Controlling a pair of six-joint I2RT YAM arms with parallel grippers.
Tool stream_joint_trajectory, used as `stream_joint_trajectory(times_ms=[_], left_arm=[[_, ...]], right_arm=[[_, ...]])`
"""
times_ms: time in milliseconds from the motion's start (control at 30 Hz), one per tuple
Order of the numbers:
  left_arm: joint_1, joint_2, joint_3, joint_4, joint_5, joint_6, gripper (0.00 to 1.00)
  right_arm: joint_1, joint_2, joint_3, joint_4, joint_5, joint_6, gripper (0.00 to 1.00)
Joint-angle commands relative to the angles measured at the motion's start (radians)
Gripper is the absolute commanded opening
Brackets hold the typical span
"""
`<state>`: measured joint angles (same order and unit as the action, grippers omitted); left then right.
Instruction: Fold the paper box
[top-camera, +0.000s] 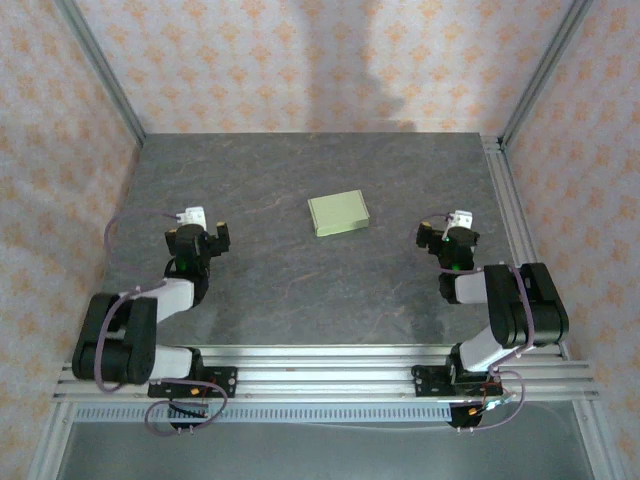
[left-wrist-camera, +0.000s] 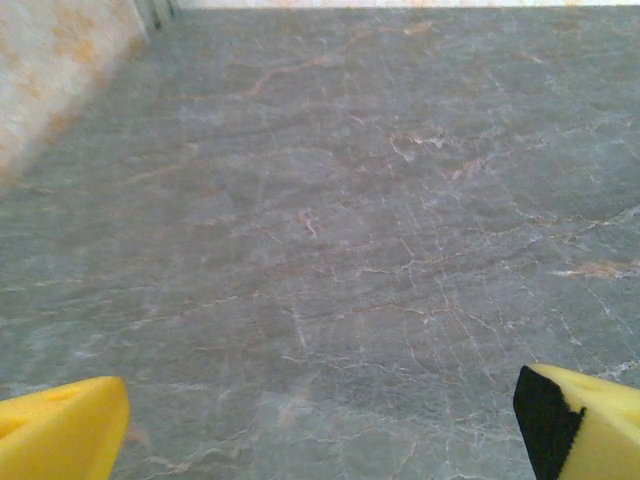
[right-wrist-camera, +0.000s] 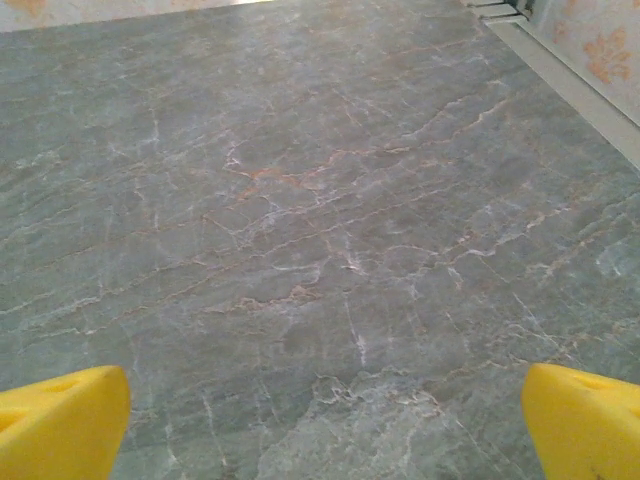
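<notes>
One box (top-camera: 338, 213) lies flat at the middle of the table (top-camera: 250, 285), well apart from my left gripper (left-wrist-camera: 320, 432) and right gripper (right-wrist-camera: 325, 428), both gaping empty; I judge its thin card could skid or crumple under a one-sided push.

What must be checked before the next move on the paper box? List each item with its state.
1. Paper box lies flat on the table, between the two arms: ok.
2. Left gripper open, nothing between its fingers: ok.
3. Right gripper open, nothing between its fingers: ok.
4. Both grippers apart from the box, not touching it: ok.
5. Box shape from above is a closed flat rectangle: ok.
6. Flaps and tabs fully tucked in: cannot tell, too small in the top view.
</notes>
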<state>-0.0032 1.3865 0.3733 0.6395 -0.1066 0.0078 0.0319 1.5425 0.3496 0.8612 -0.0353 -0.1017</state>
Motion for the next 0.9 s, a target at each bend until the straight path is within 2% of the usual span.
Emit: stream_joint_trajectory(times_ms=[0,67,400,867], left_arm=[[0.003,0.117,0.035,0.158,0.110,-0.013,1.00],[-0.010,0.109,0.057,0.092,0.093,-0.001,1.00],[-0.027,0.109,0.061,0.089,0.065,0.008,1.00],[-0.030,0.111,0.060,0.089,0.061,0.009,1.00]], right_arm=[[-0.003,-0.001,0.032,0.027,-0.015,0.018,1.00],[-0.003,0.010,0.026,0.061,-0.008,0.022,1.00],[-0.003,0.009,0.043,0.024,0.079,0.054,1.00],[-0.003,0.010,0.045,0.021,0.080,0.053,0.99]])
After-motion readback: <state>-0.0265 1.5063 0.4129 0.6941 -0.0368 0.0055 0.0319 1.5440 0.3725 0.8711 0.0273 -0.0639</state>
